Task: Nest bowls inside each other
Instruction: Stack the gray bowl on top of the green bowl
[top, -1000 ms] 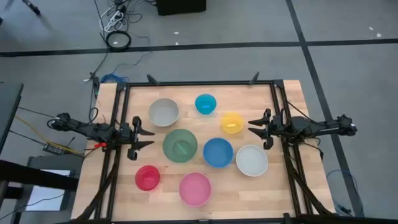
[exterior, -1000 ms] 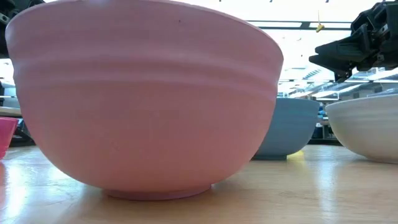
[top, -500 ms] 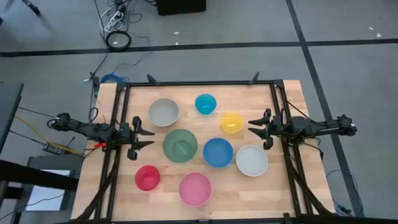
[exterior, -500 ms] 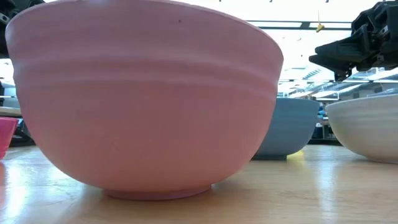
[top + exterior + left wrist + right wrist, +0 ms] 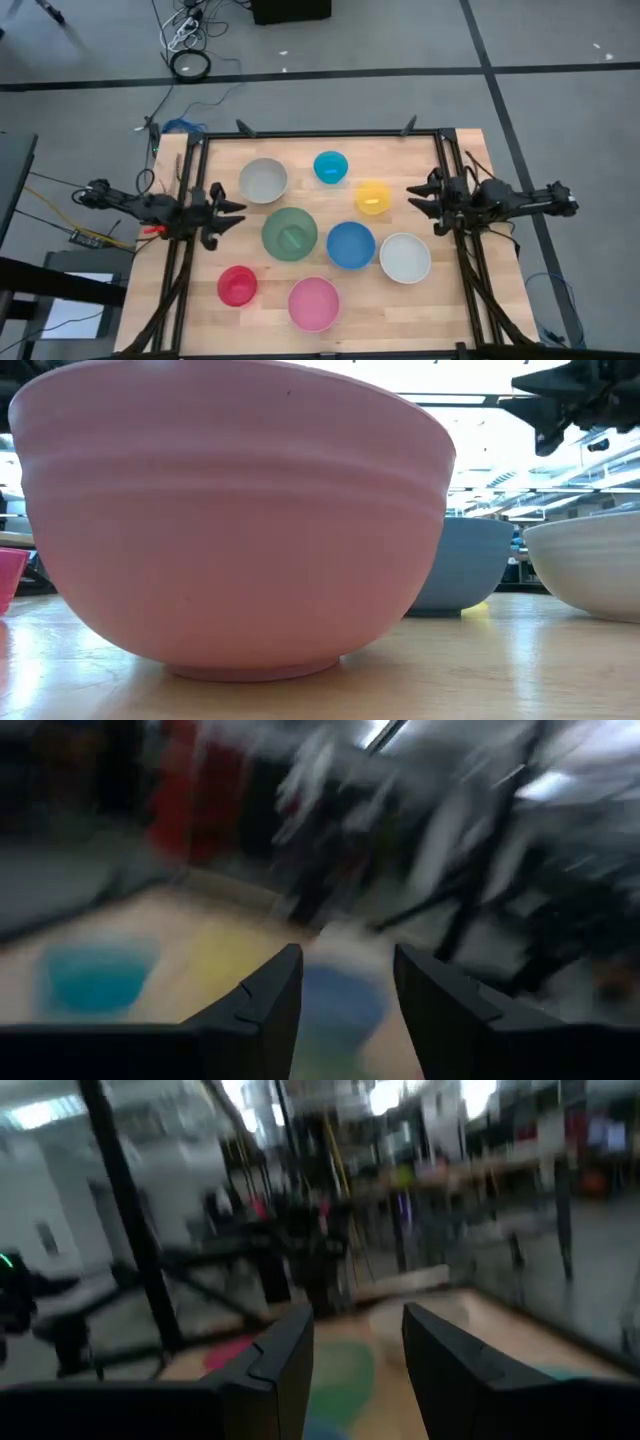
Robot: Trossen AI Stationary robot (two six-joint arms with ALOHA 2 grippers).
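Observation:
Eight bowls stand apart on their bases on the wooden table (image 5: 460, 150), none inside another: grey-beige (image 5: 263, 180), cyan (image 5: 330, 166), yellow (image 5: 373, 197), green (image 5: 290, 232), blue (image 5: 350, 245), white (image 5: 405, 257), red (image 5: 237, 285) and pink (image 5: 314, 303). The pink bowl (image 5: 230, 520) fills the low view. My left gripper (image 5: 237, 212) hovers at the table's left edge, left of the green bowl, open (image 5: 347, 952) and pointing level toward the right. My right gripper (image 5: 413, 197) hovers at the right edge, right of the yellow bowl, open (image 5: 358, 1312) with nothing between its fingers.
Black frame rails (image 5: 190, 260) run along the left and right edges and the far edge (image 5: 320, 133). Bare wood lies between the bowls and along the far edge. Cables (image 5: 185, 40) lie on the floor beyond the table.
My right gripper has risen, climbing toward the top of the low view, and drawn slightly back toward the table's right edge. My left gripper has rolled about its own pointing line. No bowl has moved.

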